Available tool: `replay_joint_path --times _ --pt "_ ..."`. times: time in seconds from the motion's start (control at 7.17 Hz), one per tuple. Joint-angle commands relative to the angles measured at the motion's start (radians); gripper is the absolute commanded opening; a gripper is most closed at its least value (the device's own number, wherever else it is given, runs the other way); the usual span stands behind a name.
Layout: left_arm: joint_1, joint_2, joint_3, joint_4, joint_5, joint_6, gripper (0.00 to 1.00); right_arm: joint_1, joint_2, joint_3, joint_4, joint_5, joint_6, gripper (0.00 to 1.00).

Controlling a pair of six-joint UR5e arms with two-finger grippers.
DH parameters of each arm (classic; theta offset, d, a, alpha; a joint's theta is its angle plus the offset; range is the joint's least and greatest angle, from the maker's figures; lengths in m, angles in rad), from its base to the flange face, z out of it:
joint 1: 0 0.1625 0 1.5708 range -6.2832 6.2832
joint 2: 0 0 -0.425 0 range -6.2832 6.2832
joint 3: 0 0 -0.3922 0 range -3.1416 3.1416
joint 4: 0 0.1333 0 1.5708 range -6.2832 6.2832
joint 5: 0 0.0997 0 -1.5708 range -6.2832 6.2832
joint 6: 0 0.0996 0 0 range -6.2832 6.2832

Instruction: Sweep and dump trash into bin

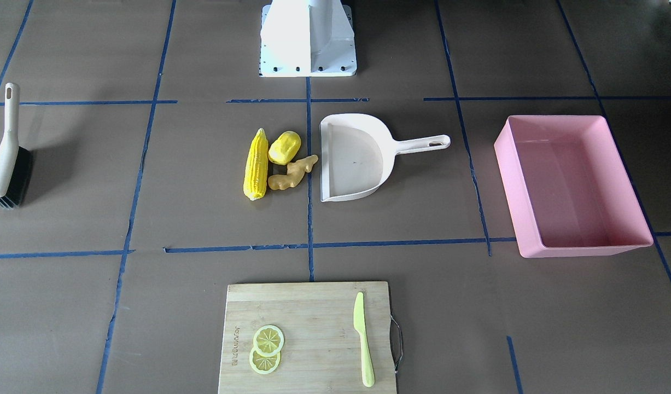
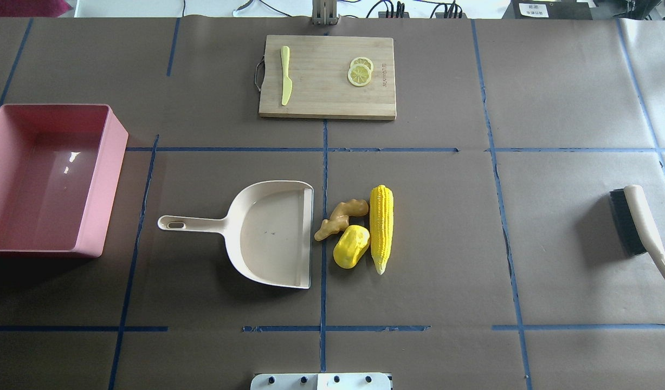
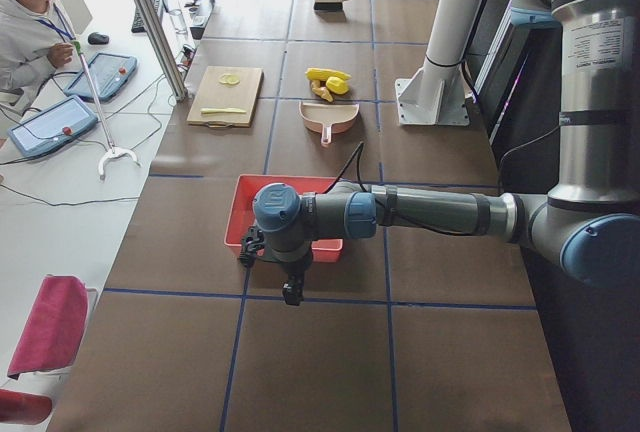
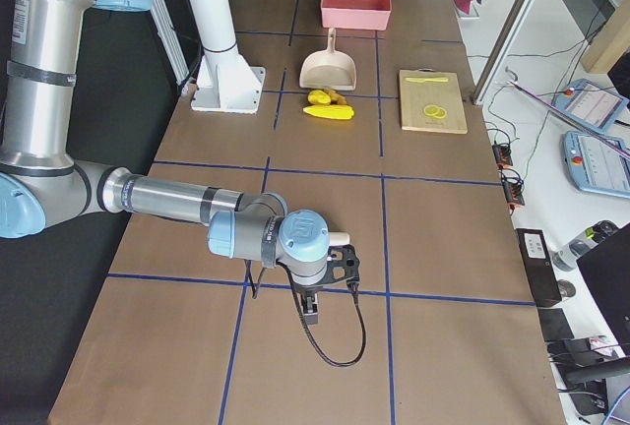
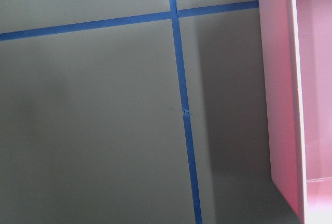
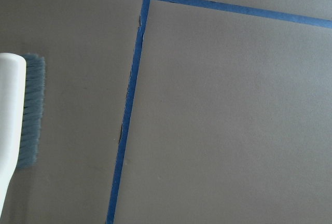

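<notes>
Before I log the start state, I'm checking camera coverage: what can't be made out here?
Left hand: only in the exterior left view, small and side-on; open or shut cannot be told.
Right hand: likewise, only in the exterior right view.
Brush: handle end cut off by the overhead view's right edge.
Bin: the left wrist view shows one wall only, the rest beyond its right edge.

Silver-grey tubular left arm (image 3: 430, 212) and matching right arm (image 4: 162, 197), with light-blue round caps on the joints just behind the jaws. Black left gripper (image 3: 291, 294), black right gripper (image 4: 312, 313). Thin black cable (image 4: 362, 341) loops beside the right jaws. White column pedestal (image 1: 308, 38), dark bolt holes along its flange.
</notes>
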Motion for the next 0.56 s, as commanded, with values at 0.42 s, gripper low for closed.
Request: replay_joint_path --times 0.42 --pt "0.000 0.000 -0.006 -0.002 -0.006 0.000 1.00 -0.128 0.006 0.121 0.028 0.035 0.262 1.00"
